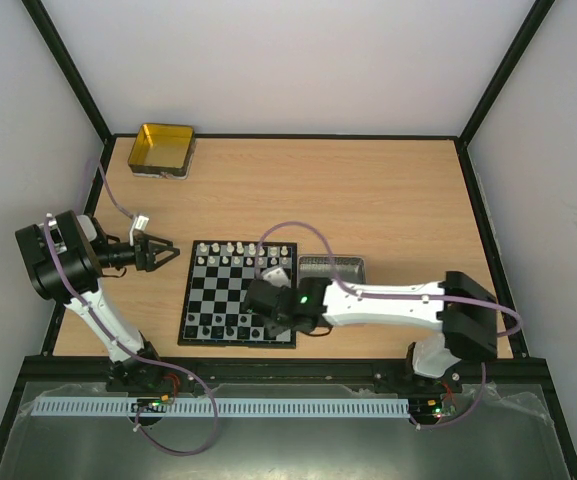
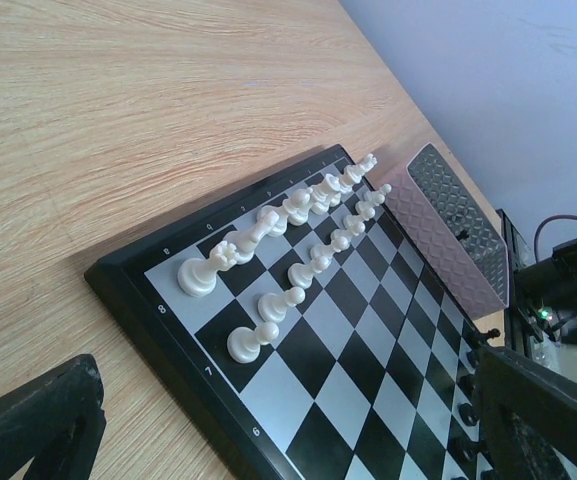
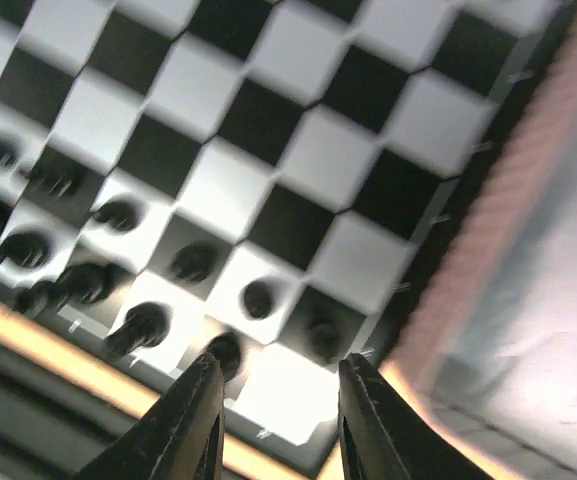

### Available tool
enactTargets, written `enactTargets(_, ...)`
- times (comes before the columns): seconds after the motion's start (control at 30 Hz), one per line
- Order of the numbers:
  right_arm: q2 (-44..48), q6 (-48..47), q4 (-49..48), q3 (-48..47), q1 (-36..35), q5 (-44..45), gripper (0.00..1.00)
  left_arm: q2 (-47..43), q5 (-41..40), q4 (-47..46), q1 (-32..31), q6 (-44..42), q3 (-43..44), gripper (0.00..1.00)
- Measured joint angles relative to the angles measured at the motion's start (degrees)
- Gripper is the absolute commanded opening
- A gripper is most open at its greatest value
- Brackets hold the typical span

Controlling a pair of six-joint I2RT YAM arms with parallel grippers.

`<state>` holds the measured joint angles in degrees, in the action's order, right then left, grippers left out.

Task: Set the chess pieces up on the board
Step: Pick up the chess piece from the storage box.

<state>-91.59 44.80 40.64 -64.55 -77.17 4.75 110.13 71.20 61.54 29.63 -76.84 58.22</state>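
Observation:
The board (image 1: 223,295) lies at the table's near edge, left of centre, and the wrist views show its checks up close (image 2: 368,330) (image 3: 268,120). White chess pieces (image 2: 268,330) stand in two rows along its far side (image 1: 238,252). Black chess pieces (image 3: 88,285) fill the near rows (image 1: 218,325). My right gripper (image 1: 273,318) hovers over the board's near right corner. It (image 3: 280,368) is open, with a bare pale corner square between its fingers. A black piece (image 3: 225,350) stands right beside the left finger. My left gripper (image 1: 171,254) hangs wide open just left of the board, holding nothing (image 2: 288,370).
A silver-grey tray (image 1: 333,265) sits against the board's right edge and shows in both wrist views (image 2: 448,220) (image 3: 538,300). A gold-yellow tin (image 1: 161,148) stands at the far left corner of the table. Black frame posts and pale walls border the table.

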Motion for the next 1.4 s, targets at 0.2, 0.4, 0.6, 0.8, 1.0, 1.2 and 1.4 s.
enactTargets(0.2, 9.6, 2.5, 1.4, 6.4, 12.3, 3.2, 0.36, 0.4, 0.2, 0.8, 0.3, -0.6, 0.0, 1.00)
enactTargets(0.4, 15.0, 2.6, 1.8, 14.7, 24.0, 1.0, 0.39, 0.7, 0.4, 1.6, 0.3, -1.4, 0.2, 1.00)
enactTargets(0.6, 15.0, 1.3, 1.0, 17.8, 29.7, -2.2, 0.38, 0.9, 0.5, 2.5, 0.3, -2.3, 0.7, 1.00)
enactTargets(0.8, 14.2, 0.4, -0.9, 21.1, 30.7, -5.5, 0.32, 1.5, 0.6, 3.7, 0.5, -3.7, 0.8, 1.00)
enactTargets(1.0, 13.4, 0.2, -2.8, 23.1, 30.7, -8.2, 0.28, 1.6, 0.7, 4.5, 0.6, -4.6, 0.8, 1.00)
enactTargets(1.2, 13.3, 0.0, -4.0, 23.9, 30.8, -9.1, 0.08, 1.6, 0.8, 5.0, 0.6, -5.1, 0.8, 1.00)
enactTargets(1.4, 13.4, 0.0, -3.6, 23.9, 30.8, -8.3, 0.02, 1.6, 0.8, 5.0, 0.6, -5.2, 0.8, 1.00)
